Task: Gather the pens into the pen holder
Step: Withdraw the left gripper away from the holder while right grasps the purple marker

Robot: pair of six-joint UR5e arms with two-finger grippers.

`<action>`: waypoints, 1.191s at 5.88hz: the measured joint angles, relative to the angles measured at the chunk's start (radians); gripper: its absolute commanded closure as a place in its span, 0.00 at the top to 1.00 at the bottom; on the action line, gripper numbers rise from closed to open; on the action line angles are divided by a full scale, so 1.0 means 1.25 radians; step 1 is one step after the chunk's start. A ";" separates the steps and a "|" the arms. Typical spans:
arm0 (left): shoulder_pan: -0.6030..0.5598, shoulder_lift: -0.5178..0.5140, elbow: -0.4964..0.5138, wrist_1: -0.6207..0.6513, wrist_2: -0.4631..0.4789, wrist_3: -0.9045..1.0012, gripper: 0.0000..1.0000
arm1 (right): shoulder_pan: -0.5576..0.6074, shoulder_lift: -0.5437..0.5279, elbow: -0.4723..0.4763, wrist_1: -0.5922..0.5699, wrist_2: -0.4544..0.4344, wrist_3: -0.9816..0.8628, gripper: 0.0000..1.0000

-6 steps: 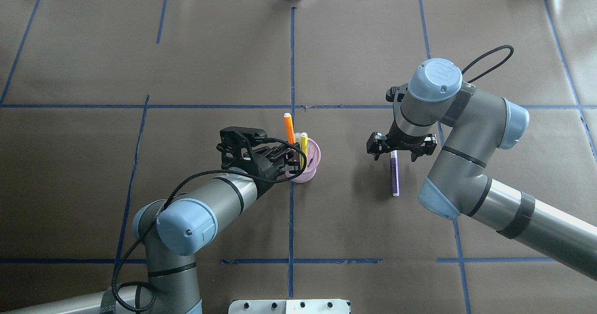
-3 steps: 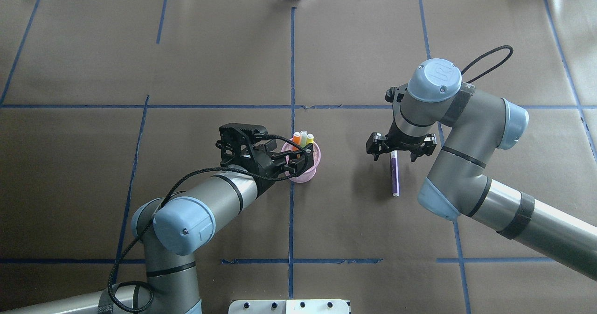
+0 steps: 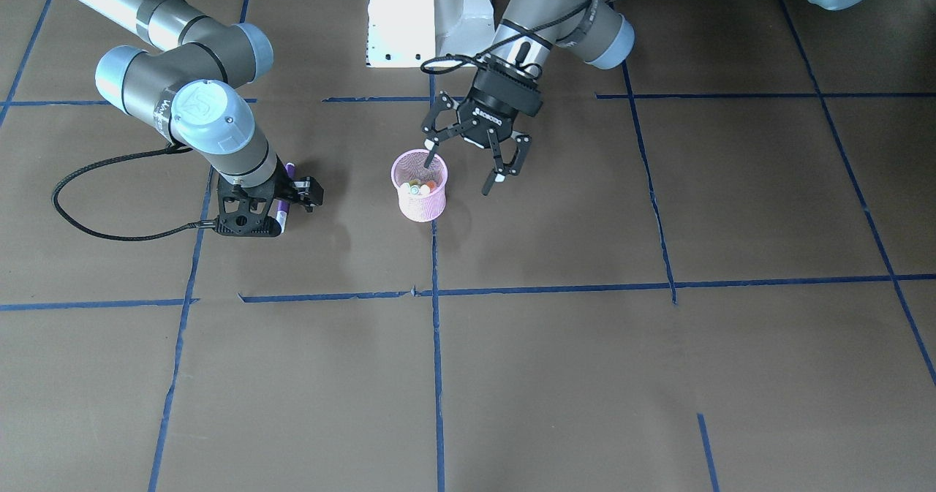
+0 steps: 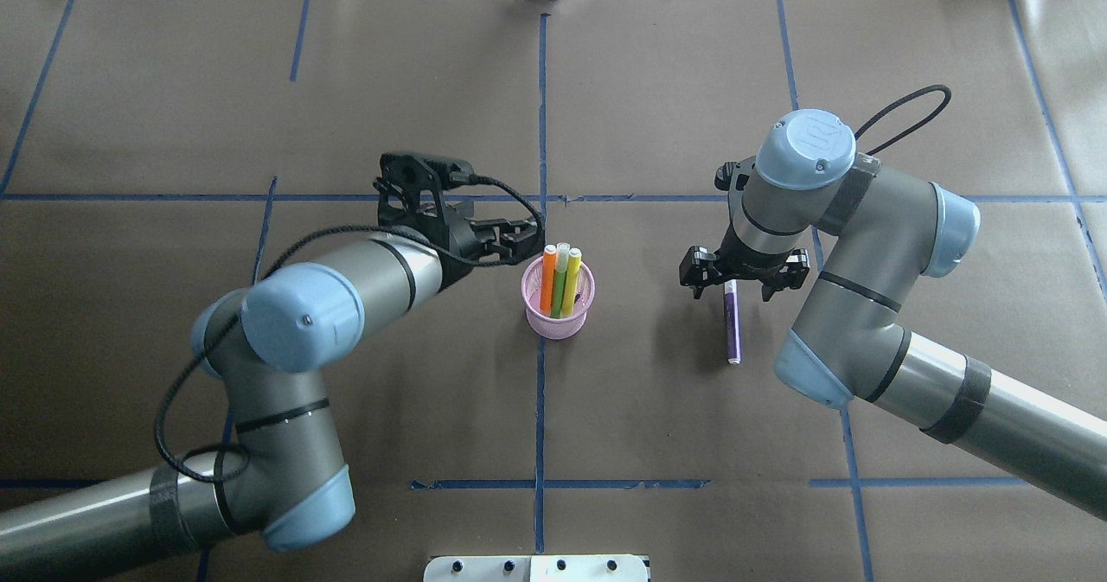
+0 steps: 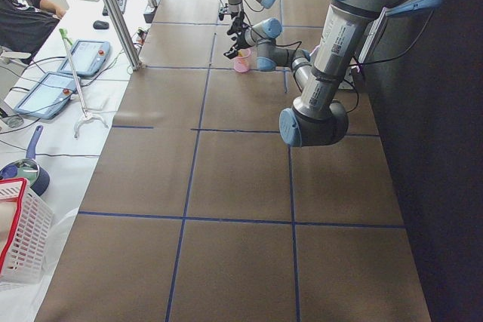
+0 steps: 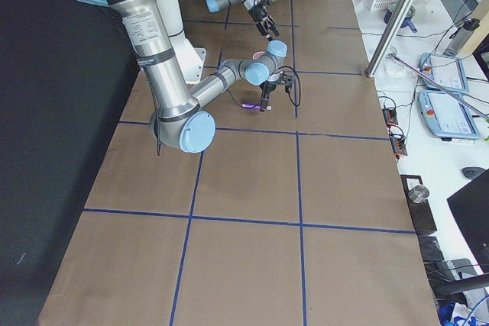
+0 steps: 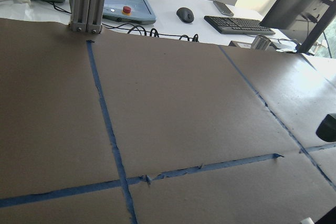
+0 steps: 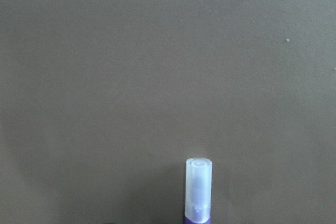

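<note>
The right gripper (image 4: 733,281), jaws wide open and empty, straddles the purple pen (image 4: 732,327) at its far end; gripped there, it may swing and slip.

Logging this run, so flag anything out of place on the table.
One purple pen lies flat on the table, apart from the pen holder, its cap end under the right pincer. The other three pens stand inside the holder. Nothing looks spilled or damaged.

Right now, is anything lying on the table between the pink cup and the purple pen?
No. In the overhead view, the stretch between the pink cup and the purple pen is bare brown paper. The front-facing view shows the same.
</note>
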 measured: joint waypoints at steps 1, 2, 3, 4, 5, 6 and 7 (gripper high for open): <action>-0.101 0.001 -0.012 0.093 -0.168 0.004 1.00 | 0.000 -0.001 -0.001 0.000 0.004 0.000 0.85; -0.209 0.013 -0.016 0.185 -0.359 0.020 1.00 | 0.000 -0.004 -0.002 -0.001 0.009 0.000 0.76; -0.292 0.040 -0.015 0.236 -0.500 0.065 1.00 | 0.000 -0.006 -0.003 -0.001 0.012 0.000 0.65; -0.349 0.067 -0.009 0.259 -0.590 0.120 1.00 | -0.001 -0.007 -0.004 -0.001 0.014 0.000 0.53; -0.386 0.082 -0.004 0.268 -0.643 0.150 1.00 | -0.002 -0.007 -0.004 -0.001 0.017 0.000 0.38; -0.412 0.090 -0.002 0.270 -0.673 0.159 1.00 | -0.004 -0.007 -0.004 -0.001 0.021 0.000 0.26; -0.442 0.100 -0.001 0.270 -0.702 0.174 1.00 | -0.006 -0.007 -0.003 0.000 0.023 0.000 0.22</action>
